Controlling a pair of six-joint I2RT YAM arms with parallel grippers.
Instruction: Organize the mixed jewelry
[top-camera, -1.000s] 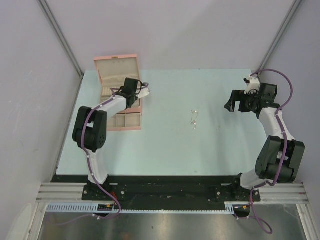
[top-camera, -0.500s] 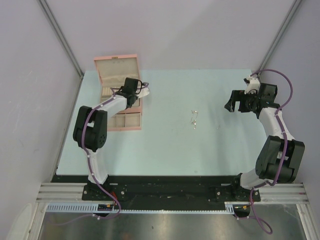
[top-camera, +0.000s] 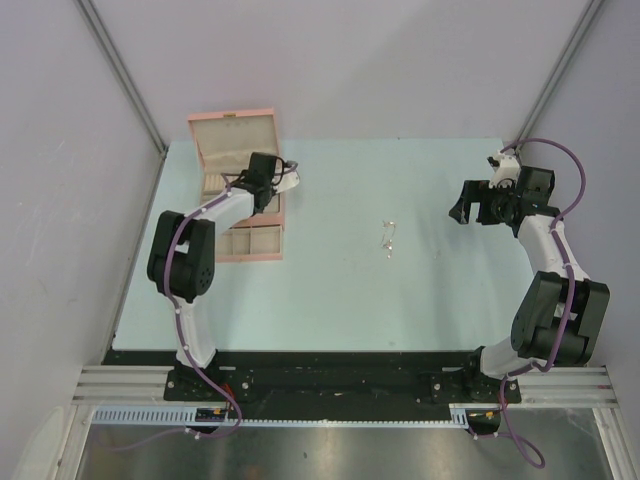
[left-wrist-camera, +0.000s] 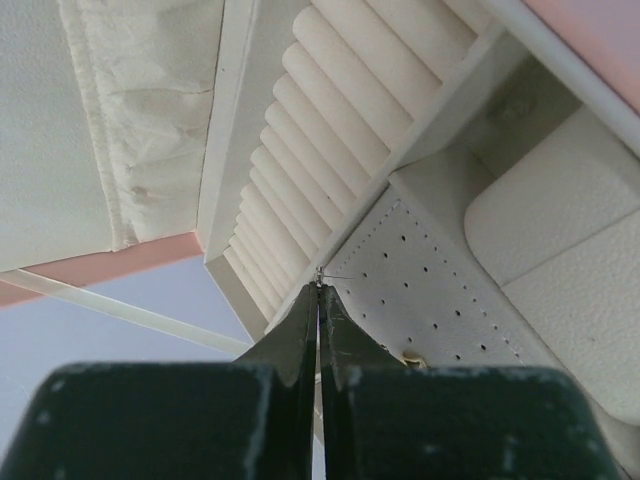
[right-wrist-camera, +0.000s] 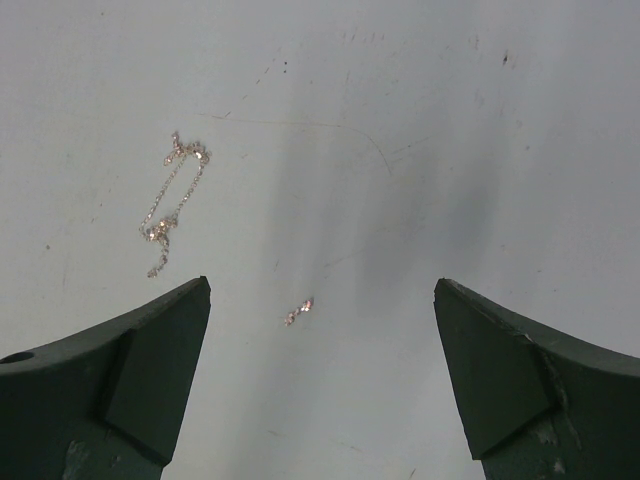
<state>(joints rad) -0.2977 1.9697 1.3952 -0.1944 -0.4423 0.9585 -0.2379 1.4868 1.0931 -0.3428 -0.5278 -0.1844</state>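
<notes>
The table (top-camera: 330, 300) carries the open pink box (top-camera: 232, 135) at its far left corner, with the left arm reaching over it. In the last second that arm has edged slightly farther over the box, while the right arm and the loose pieces have not stirred. So one piece looks to be on its way into a compartment, and the rest is yet to be sorted.

The left gripper (left-wrist-camera: 319, 285) is pressed fully together. A tiny silvery piece (left-wrist-camera: 320, 271) glints at its very tips, just above where the ring rolls (left-wrist-camera: 330, 130) meet the perforated panel (left-wrist-camera: 420, 290). The right gripper (right-wrist-camera: 322, 290) hangs spread wide and empty near the right edge.

The remaining mixed jewelry (top-camera: 388, 238) lies mid-table: a chain (right-wrist-camera: 172, 200) and, apart from it, a small bit (right-wrist-camera: 298, 312). Whether the pinched piece touches the panel I cannot tell — and a yellowish speck (left-wrist-camera: 408, 357) on that panel is too small to identify.
</notes>
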